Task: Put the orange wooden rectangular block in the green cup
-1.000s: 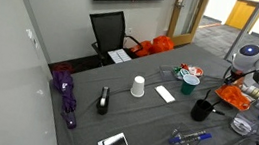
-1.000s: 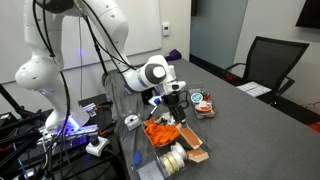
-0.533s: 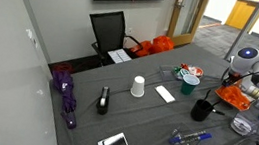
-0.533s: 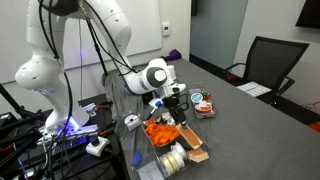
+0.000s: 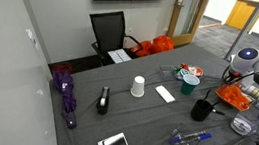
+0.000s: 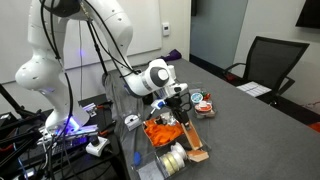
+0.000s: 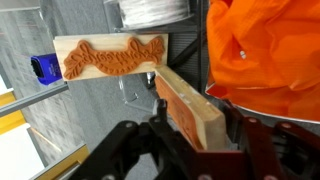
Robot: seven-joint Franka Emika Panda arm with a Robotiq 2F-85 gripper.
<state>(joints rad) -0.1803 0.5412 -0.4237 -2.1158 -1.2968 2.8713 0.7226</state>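
In the wrist view the orange wooden rectangular block [image 7: 180, 95] lies lengthwise between my gripper's [image 7: 195, 107] two black fingers. Both fingers are closing toward its long sides, but the gripper is not yet shut on it. In an exterior view the gripper [image 6: 180, 108] points down at the table's near corner, over a clutter of orange things. The green cup [image 5: 190, 83], teal with a pale rim, stands upright on the grey table, a short way from the arm's white wrist [image 5: 247, 60].
A flat wooden board with an orange wavy piece [image 7: 110, 55] lies just beyond the block, and an orange bag [image 7: 265, 45] beside it. On the table stand a white upturned paper cup [image 5: 138, 86] and a black mug [image 5: 201, 110]; a purple umbrella [image 5: 64, 89] lies there.
The arm has barely moved. The fingers have drawn in around the block at the table's corner.
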